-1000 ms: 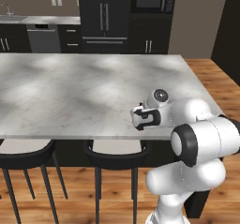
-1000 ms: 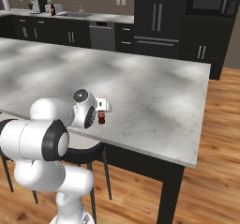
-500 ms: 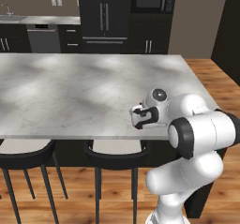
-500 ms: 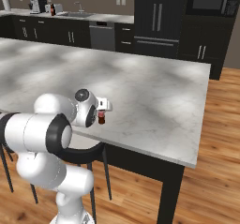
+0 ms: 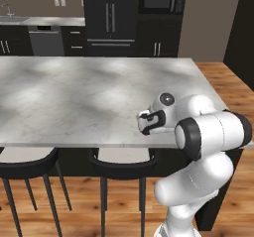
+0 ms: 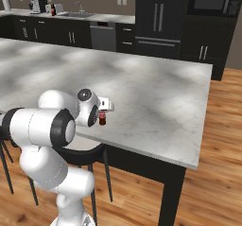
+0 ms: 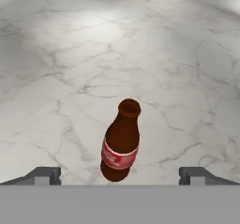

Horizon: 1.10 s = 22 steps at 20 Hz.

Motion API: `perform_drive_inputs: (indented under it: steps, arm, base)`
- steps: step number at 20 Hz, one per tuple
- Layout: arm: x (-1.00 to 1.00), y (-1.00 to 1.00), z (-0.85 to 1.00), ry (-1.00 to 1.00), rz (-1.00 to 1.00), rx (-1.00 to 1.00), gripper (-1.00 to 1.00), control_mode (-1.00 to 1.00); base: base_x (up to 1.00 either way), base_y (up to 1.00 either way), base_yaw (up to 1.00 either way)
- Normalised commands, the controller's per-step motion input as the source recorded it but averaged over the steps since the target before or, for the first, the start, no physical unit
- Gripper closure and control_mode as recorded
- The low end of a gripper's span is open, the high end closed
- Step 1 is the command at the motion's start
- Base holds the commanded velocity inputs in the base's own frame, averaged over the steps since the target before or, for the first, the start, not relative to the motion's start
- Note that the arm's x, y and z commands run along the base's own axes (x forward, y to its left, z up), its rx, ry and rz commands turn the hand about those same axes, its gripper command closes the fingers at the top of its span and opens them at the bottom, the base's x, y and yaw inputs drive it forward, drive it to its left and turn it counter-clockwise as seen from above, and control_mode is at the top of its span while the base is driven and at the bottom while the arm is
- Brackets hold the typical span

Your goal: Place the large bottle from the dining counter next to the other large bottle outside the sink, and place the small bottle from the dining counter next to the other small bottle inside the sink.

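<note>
Brown small bottle (image 7: 121, 145) upright on dining counter (image 7: 140, 54), beyond open hand (image 7: 120, 175) fingertips.

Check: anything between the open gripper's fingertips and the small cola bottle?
Nothing: in the hand view the small bottle stands upright beyond the wide-open gripper tips, bare dining counter around it.

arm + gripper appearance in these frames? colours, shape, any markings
Glossy white rounded arm links with black bands at the joints and a grey round cap on one joint. Gripper: two small dark grey, blocky finger tips. No cables or markings can be made out.
</note>
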Motion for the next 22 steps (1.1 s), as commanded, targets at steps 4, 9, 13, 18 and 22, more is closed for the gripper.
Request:
perform_drive_inputs:
  steps: [4,9,13,18,22]
  arm:
    - [0.11,0.0,-0.18,0.0,0.0,0.0,-1.0,-1.0]
    - [0.15,0.0,-0.14,0.0,0.0,0.0,-1.0,-1.0]
    - [0.19,0.0,-0.09,0.0,0.0,0.0,-1.0,-1.0]
    - [0.19,0.0,-0.07,0.0,0.0,0.0,-1.0,-1.0]
    - [0.2,0.0,-0.08,0.0,0.0,0.0,-1.0,-1.0]
  base:
    - [0.0,0.0,0.0]
    - [0.0,0.0,0.0]
    - [0.0,0.0,0.0]
    - [0.0,0.0,0.0]
    - [0.0,0.0,0.0]
